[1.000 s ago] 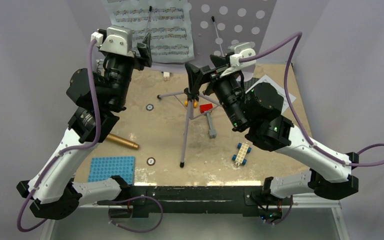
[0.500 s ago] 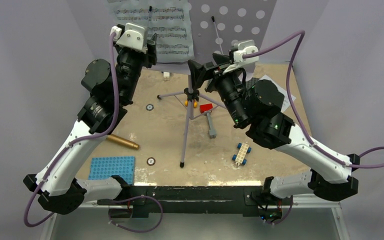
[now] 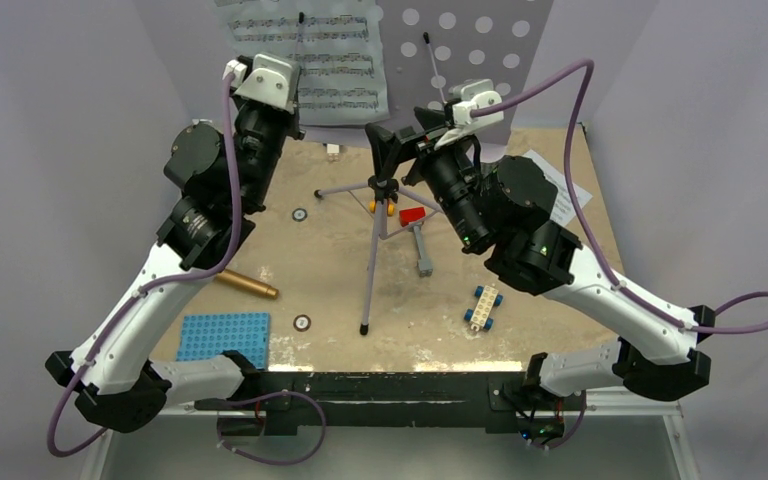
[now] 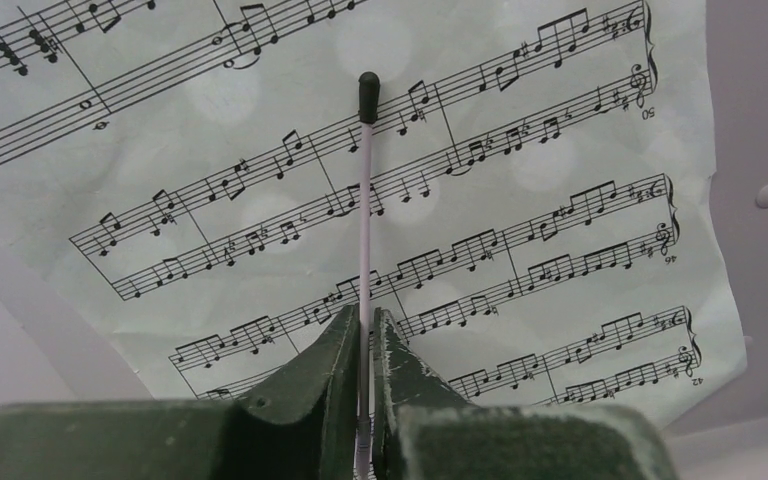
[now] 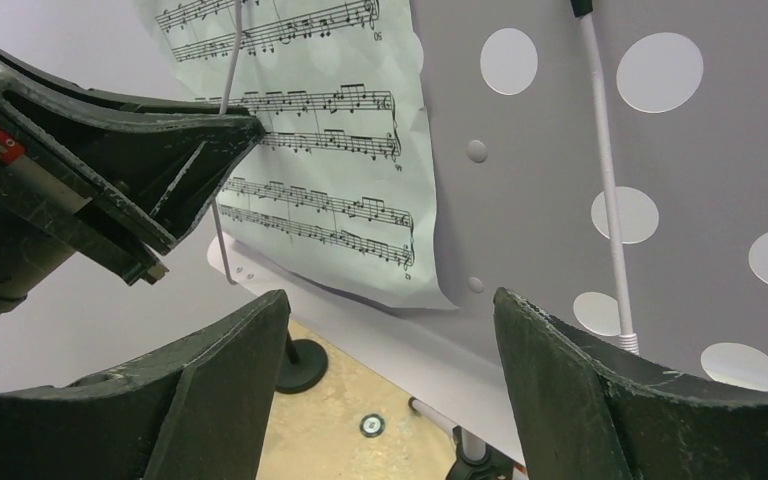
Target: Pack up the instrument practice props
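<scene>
Sheet-music page rests upright against the perforated desk of the tall lavender music stand, which stands on its tripod legs toward the far middle of the table. A thin page-holder wire with a black tip lies across the front of the page. We see the left gripper clenched on the lower part of that wire, its two fingers pressing in from either side. The right gripper hangs near the desk's lower ledge with its fingers spread wide and nothing between them. A second wire crosses the bare part of the desk, apart from the page.

We judge the main risk to be the page itself. If the wire swings away, nothing pins the paper, and with the right fingers not on it the sheet could slide off the ledge or curl forward and drop. The wire is thin, so it could slip out of the pinch, or bend if pulled off its hinge line. The stand is tall on a narrow tripod, and a sideways tug from the left arm could tilt or topple it. The fingers could also catch the paper and crease it.
</scene>
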